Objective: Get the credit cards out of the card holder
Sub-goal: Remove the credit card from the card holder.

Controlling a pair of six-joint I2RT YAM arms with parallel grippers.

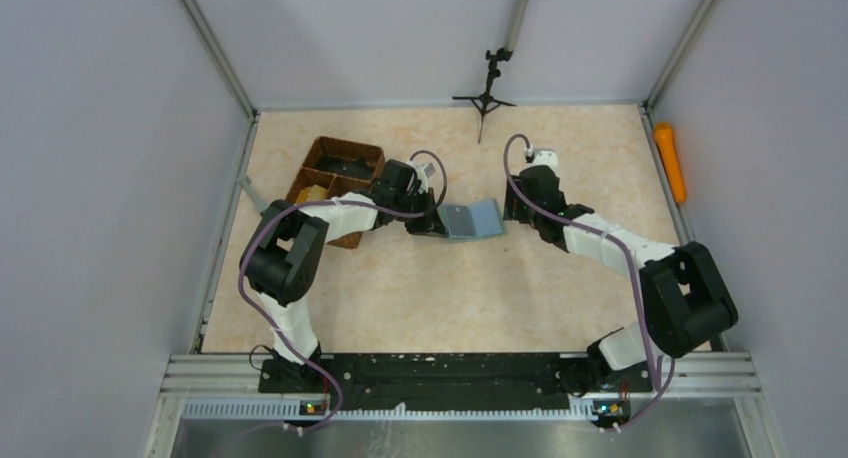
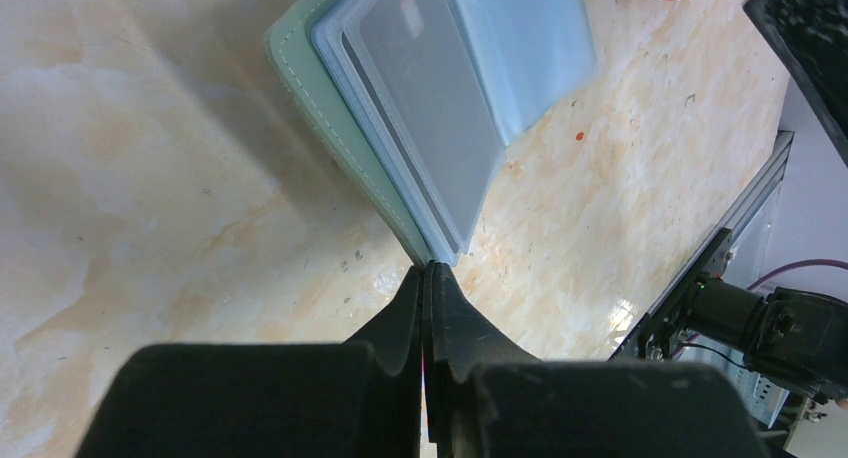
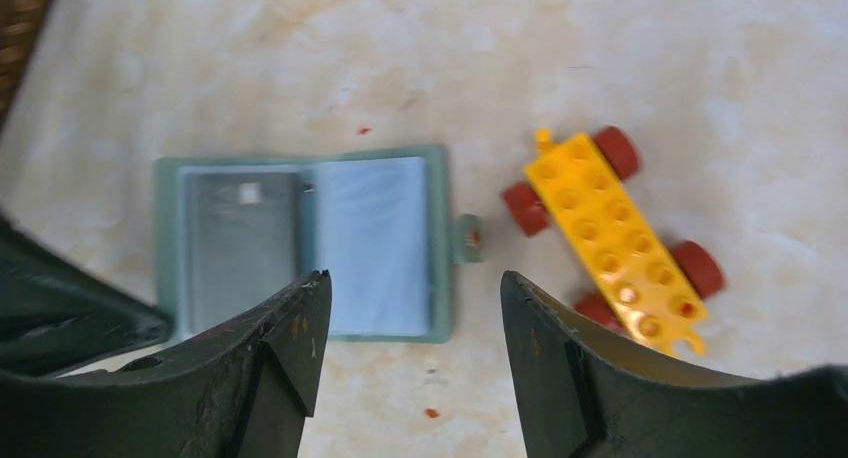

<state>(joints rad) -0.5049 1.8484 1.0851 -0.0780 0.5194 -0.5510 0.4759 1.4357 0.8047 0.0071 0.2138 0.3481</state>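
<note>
The card holder is held open above the table, grey-green outside with blue-grey clear sleeves. A grey credit card with a small white mark sits inside the left sleeve and also shows in the left wrist view. My left gripper is shut, its tips pinching the holder's corner. It sits at the holder's left edge. My right gripper is open and empty, hovering just beside the holder's right edge.
A yellow toy block with red wheels lies just right of the holder. A brown wicker tray stands behind my left arm. A small black tripod stands at the back, and an orange object lies along the right wall.
</note>
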